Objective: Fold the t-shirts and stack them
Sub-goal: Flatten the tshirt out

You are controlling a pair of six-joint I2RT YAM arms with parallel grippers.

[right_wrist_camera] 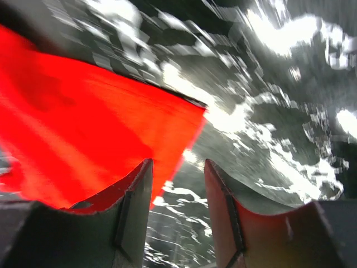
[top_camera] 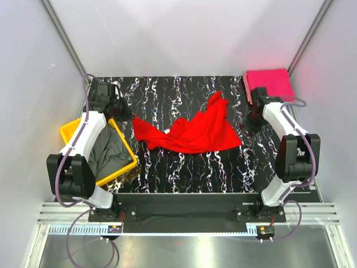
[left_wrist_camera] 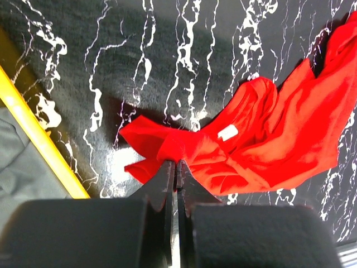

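L hand [left_wrist_camera: 175, 163] pinches crumpled soft red tee [left_wrist_camera: 279, 139].

Left tool [left_wrist_camera: 176, 165] pinching red t-shirt [left_wrist_camera: 279, 134] edge; yellow tray [left_wrist_camera: 42, 138] left.

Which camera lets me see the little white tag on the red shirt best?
The left wrist camera: the white tag shows clearly on the red shirt, past the closed left gripper. The top camera shows the whole shirt, but the tag is too tiny to make out. The right wrist camera shows only a blurry red edge.
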